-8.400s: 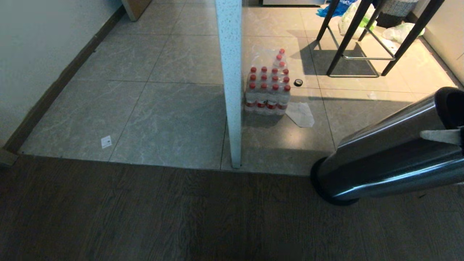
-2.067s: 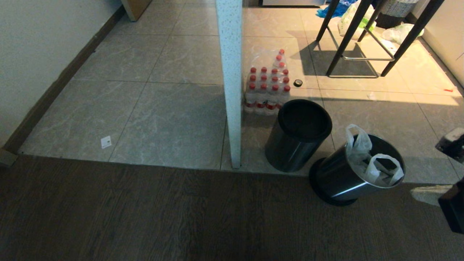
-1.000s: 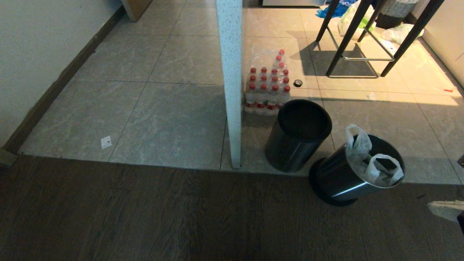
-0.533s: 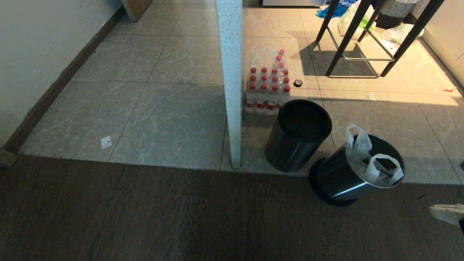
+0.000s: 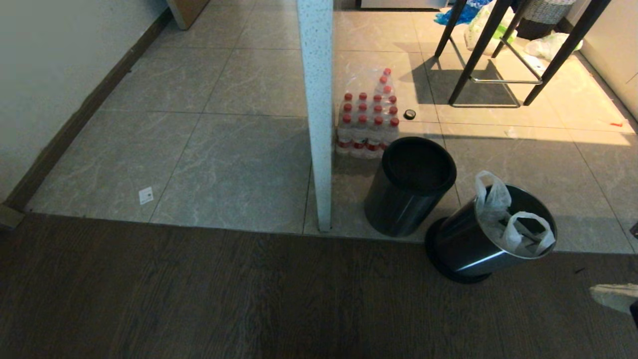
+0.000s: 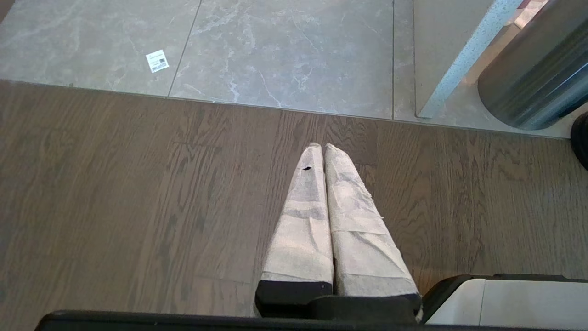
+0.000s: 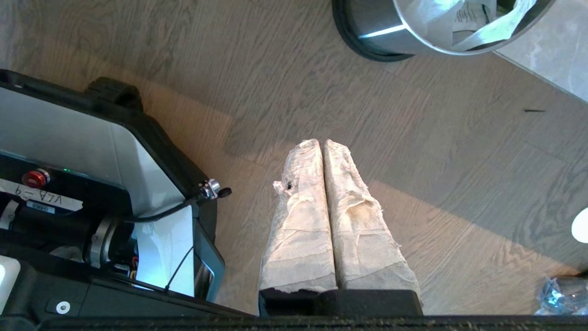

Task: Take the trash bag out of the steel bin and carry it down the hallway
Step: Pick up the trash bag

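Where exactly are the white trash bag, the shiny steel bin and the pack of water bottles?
trash bag [image 5: 518,234], head view, on its right loop handle.
steel bin [image 5: 466,247], head view, on its shiny side wall.
pack of water bottles [image 5: 368,127], head view, among the red caps.

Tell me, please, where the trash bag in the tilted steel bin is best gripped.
Probably by the loop handle of the trash bag, which stands open above the rim of the steel bin. Approach from above on the robot's right, toward which the bin's mouth tilts.

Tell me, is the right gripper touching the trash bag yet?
Apart. In the right wrist view the right gripper is shut and empty over bare wood floor, while the trash bag sits in the steel bin beyond it.
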Tool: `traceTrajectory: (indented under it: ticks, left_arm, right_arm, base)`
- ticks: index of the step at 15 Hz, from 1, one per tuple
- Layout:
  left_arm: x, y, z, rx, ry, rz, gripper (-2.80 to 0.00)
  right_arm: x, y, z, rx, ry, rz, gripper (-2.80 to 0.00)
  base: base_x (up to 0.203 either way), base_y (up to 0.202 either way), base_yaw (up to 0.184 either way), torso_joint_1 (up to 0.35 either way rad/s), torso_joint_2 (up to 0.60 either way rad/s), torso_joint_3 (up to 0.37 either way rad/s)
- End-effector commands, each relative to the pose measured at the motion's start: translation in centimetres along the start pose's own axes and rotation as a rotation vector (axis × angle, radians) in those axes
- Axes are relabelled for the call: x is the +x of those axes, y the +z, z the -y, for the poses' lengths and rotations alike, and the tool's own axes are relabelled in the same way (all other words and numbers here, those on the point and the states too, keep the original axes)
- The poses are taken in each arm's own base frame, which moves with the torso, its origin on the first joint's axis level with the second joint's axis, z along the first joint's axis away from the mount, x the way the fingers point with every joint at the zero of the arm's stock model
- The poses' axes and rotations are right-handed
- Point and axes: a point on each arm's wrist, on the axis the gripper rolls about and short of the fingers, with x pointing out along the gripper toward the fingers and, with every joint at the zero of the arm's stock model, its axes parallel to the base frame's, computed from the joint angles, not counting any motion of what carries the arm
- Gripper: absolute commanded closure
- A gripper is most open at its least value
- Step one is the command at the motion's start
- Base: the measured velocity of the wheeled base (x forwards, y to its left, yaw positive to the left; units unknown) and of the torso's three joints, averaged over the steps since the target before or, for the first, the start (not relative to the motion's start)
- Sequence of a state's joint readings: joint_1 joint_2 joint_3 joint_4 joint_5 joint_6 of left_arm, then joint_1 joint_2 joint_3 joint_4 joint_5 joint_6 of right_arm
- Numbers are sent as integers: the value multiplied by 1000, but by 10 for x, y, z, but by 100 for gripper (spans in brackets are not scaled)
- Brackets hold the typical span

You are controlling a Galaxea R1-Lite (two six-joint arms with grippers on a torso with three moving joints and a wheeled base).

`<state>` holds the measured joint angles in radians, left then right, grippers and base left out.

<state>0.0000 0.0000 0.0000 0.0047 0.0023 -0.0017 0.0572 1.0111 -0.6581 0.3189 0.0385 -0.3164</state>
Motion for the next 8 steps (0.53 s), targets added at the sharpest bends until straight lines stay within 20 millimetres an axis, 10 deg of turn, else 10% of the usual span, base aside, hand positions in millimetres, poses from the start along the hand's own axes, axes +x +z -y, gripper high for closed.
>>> traceTrajectory:
  ticks: [1, 8]
  left_arm:
    - [0, 0, 0, 0, 1, 0, 0]
    - [0, 0, 0, 0, 1, 0, 0]
  right_arm:
    - [1, 2, 1, -2, 2, -3, 0]
    - [4, -1, 0, 42, 9, -34, 0]
  base:
    - [0, 0, 0, 0, 0, 0]
    - [0, 0, 0, 0, 0, 0]
